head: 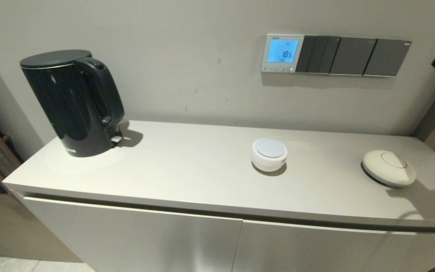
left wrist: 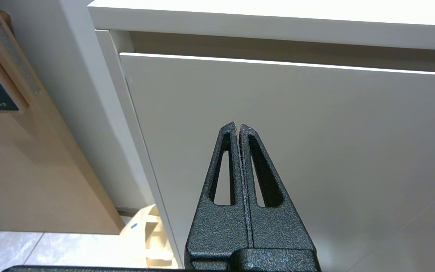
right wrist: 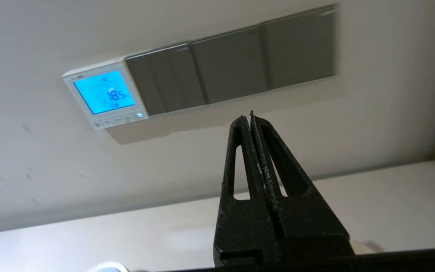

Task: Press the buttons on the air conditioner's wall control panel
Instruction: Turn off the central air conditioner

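The right gripper (right wrist: 250, 118) is hanging in the air above the counter (head: 187, 166) with its two fingers pressed together into one narrow point, holding nothing and touching nothing; that closed wedge is probably serving as a single poking tip for small targets. Seen from the right wrist, the air conditioner's wall control panel (right wrist: 106, 94) is sitting on the wall at about ten o'clock from the tip, well apart from it; its screen is glowing blue with digits, and the buttons (right wrist: 117, 121) are running along its lower edge. The dark switch plates (right wrist: 232, 64) are adjoining the panel. In the head view the panel (head: 282, 53) is showing at about one o'clock, above a small round white device (head: 269, 154). The left gripper (left wrist: 239, 126) is idling low before the cabinet door (left wrist: 315, 151), fingers likewise closed and empty.
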You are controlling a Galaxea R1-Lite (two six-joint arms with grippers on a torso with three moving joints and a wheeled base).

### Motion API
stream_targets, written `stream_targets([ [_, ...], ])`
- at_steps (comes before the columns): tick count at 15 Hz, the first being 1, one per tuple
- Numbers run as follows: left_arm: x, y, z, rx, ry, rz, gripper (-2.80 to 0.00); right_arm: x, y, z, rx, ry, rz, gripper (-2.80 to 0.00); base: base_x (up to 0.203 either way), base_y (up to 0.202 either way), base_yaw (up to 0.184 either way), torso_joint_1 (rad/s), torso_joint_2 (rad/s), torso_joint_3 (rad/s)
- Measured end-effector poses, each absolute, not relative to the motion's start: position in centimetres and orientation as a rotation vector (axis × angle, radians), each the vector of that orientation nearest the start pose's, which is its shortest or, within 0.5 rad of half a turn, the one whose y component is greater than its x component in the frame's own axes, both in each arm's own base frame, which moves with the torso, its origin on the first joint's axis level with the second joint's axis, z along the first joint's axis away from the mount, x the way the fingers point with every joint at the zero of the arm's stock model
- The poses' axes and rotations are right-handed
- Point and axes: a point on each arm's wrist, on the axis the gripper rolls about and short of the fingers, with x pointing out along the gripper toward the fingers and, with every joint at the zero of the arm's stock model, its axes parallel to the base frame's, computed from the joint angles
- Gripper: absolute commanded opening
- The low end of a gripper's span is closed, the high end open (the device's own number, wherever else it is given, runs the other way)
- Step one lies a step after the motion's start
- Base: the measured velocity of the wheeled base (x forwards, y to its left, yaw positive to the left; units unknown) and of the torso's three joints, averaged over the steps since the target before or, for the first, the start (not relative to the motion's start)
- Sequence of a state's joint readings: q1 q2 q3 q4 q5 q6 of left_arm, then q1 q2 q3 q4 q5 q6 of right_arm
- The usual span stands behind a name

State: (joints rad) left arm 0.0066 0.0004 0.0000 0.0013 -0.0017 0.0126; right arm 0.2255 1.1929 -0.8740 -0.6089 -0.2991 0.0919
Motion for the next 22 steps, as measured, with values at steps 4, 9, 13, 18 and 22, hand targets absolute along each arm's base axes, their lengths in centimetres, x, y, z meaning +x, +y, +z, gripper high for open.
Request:
stream_targets([
  [4,-2.3,0.0,7.5,0.012,0.002,0.005,-2.8,22.8,6.4,32.4,0.184,-0.26,-0.047,-2.8,0.0,0.0,0.0,0.0,0.0,0.0],
  [9,-2.3,0.0,7.5,0.012,0.002,0.004,-2.8,27.6,9.9,31.2,0.191,-0.264,-0.017,-2.8,0.0,0.0,0.0,0.0,0.0,0.0],
  [13,-2.3,0.0,7.5,0.012,0.002,0.004,-2.8,30.5,11.4,29.9,0.176,-0.279,-0.018,-2.8,0.0,0.0,0.0,0.0,0.0,0.0],
  [18,-2.3,0.0,7.5,0.012,0.002,0.005,-2.8,33.4,12.8,28.6,0.159,-0.266,-0.025,-2.8,0.0,0.0,0.0,0.0,0.0,0.0],
  [22,-2.3,0.0,7.5,0.012,0.002,0.005,-2.8,34.6,13.4,27.8,0.15,-0.253,-0.023,-2.8,0.0,0.0,0.0,0.0,0.0,0.0],
])
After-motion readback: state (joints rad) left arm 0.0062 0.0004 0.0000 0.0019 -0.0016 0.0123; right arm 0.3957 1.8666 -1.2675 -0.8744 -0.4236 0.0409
